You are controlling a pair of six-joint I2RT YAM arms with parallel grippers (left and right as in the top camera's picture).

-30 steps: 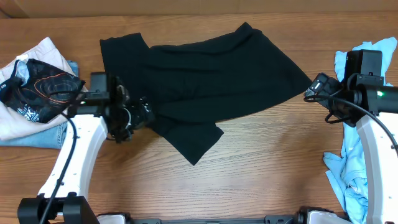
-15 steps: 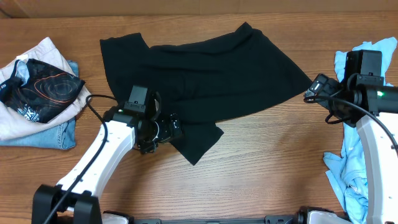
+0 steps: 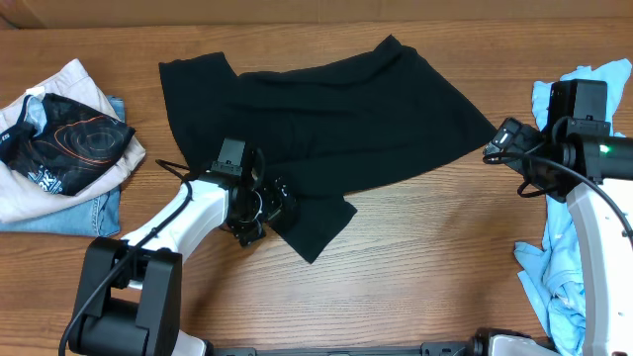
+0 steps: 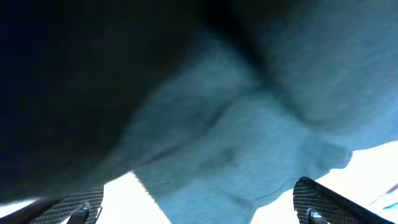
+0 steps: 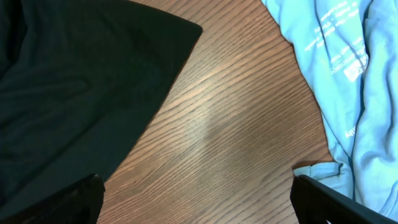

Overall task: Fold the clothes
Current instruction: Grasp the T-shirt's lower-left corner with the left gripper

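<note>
The clothes, a plain black T-shirt (image 3: 326,119), lie spread and rumpled across the middle of the table, one flap pointing toward the front edge. My left gripper (image 3: 279,205) sits low over the shirt's lower left edge. In the left wrist view the fabric (image 4: 236,112) fills the frame, very close. The left gripper (image 4: 199,211) is open, with cloth lying between its fingertips (image 4: 314,199) but not pinched. My right gripper (image 3: 492,150) hovers open just off the shirt's right corner. In the right wrist view the right gripper (image 5: 205,205) stands over bare wood, with the shirt (image 5: 74,81) to its left.
At the left edge lies a pile: a black garment with orange-and-white swirl print (image 3: 64,138) on beige cloth (image 3: 59,84) and jeans (image 3: 69,218). Light blue clothes (image 3: 564,287) are heaped along the right edge, close to the right arm, and show as the light blue garment (image 5: 354,74).
My left arm has swung right from the shirt's left side to its lower left edge, and its wrist now sits over the fabric. The right arm has not moved.
</note>
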